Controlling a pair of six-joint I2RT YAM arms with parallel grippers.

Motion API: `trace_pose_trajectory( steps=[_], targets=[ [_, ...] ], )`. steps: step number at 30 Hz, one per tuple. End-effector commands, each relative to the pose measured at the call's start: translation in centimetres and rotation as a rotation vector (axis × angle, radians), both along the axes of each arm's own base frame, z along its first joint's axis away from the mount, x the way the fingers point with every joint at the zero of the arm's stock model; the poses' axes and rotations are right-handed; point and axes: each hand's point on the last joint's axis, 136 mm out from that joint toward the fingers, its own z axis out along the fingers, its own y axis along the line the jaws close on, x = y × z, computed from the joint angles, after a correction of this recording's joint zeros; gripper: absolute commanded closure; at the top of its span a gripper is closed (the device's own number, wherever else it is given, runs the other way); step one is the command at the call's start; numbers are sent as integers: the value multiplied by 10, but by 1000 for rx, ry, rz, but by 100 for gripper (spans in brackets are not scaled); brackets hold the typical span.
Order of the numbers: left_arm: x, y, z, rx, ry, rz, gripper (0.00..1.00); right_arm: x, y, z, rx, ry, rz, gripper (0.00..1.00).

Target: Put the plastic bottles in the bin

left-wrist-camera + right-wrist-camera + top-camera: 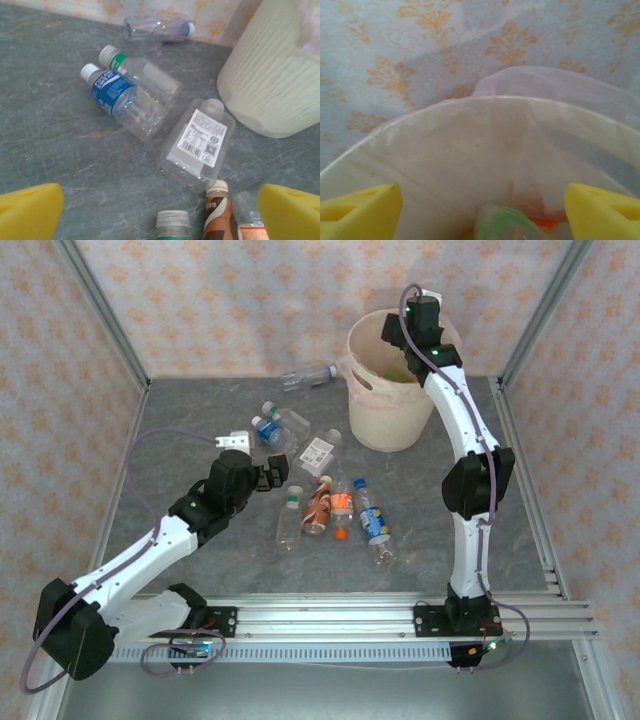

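Right gripper: fingers spread wide, gripping nothing, hanging in the mouth of the bin.
Beneath it: a blurred greenish bottle lies inside the bin, seemingly free of both fingers.
Bin: upright near the counter's far right corner, with the clear liner folded over its rim.
Left gripper: fingers spread wide, empty, low over the counter's middle and facing the far edge.
Just ahead: a flat white-labelled bottle lying near the bin's foot, apart from it.
Further left: a blue-labelled bottle and a green-capped bottle lie side by side, touching.
Far edge: a clear bottle lies along the wall.
Counter centre: a brown-labelled bottle beside an orange-labelled bottle.
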Motion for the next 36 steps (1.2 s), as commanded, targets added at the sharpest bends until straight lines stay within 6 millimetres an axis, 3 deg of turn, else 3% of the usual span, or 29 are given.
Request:
trace_pose_trajectory(
  steps=[1, 7, 11, 16, 21, 25, 28, 32, 36],
  targets=[
    [-4, 18, -20, 37, 55, 80, 0, -7, 17, 27, 60, -45, 77, 14],
    [-4, 23, -31, 41, 87, 123, 0, -29, 31, 51, 104, -91, 186, 11],
    [-3, 16, -45, 50, 175, 100, 0, -51, 38, 69, 135, -134, 249, 4],
    [-1, 6, -61, 38, 244, 78, 0, -91, 42, 86, 176, -171, 325, 1],
    [1, 18, -69, 46, 261, 168, 0, -142, 48, 83, 273, -151, 393, 1],
    [5, 11, -68, -1, 230, 152, 0, -189, 66, 52, 337, -63, 502, 1],
    [8, 3, -65, -55, 204, 133, 0, -218, 65, 16, 314, 23, 472, 1],
    [11, 4, -66, -80, 195, 159, 0, -251, 62, -51, 278, 276, 405, 1],
    [14, 0, -66, -100, 193, 159, 0, -283, 48, -124, 89, 555, 305, 1]
  ],
)
